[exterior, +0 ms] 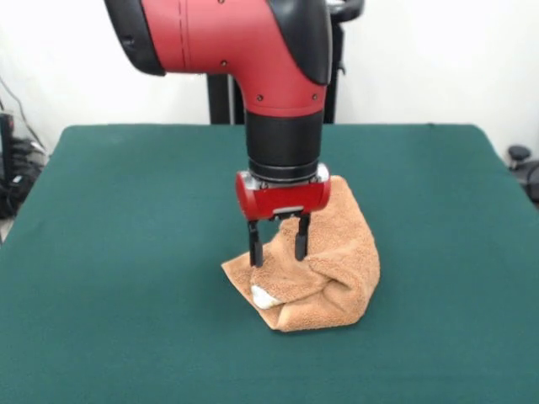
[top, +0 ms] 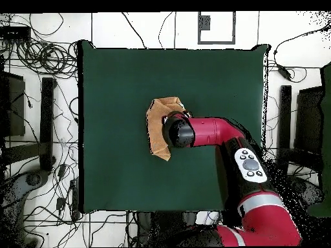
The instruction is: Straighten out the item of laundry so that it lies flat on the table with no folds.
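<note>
Front and overhead views of one moment. The towel (exterior: 324, 282) — orange-tan terry cloth — lies bunched near the middle of the tabletop (exterior: 126, 252), its edges rolled over into thick folds, with one side heaped up behind the arm's wrist. A small white label (exterior: 264, 295) shows at its near edge. The gripper (exterior: 278, 251) points straight down over the towel; its two black fingers (exterior: 255, 250) are spread apart, their tips on or just above the crumpled cloth, with no cloth pinched between them. In the overhead view the towel (top: 157, 126) reads as an irregular, elongated patch, partly covered by the red arm (top: 213, 132). The tabletop is a plain dark green cloth surface, far larger than the towel — a pale wall (exterior: 438, 59) stands behind it, and cables (top: 45, 58) litter the light floor around it.
</note>
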Tool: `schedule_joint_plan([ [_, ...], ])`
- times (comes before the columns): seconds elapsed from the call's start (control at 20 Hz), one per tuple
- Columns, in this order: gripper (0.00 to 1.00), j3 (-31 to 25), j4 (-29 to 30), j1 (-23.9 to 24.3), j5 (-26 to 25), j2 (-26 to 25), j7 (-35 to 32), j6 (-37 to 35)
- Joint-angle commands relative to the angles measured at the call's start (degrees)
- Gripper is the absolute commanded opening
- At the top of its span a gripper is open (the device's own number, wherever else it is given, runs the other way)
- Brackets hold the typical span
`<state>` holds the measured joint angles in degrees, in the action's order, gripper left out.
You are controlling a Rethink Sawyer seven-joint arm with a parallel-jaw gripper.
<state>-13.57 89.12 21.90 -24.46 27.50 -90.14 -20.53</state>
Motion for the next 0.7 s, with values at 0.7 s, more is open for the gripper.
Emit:
schedule_joint_plan([
  [0.7,1.00,-3.4,-5.4,-3.0,-7.8,-4.6,6.4,-6.8],
])
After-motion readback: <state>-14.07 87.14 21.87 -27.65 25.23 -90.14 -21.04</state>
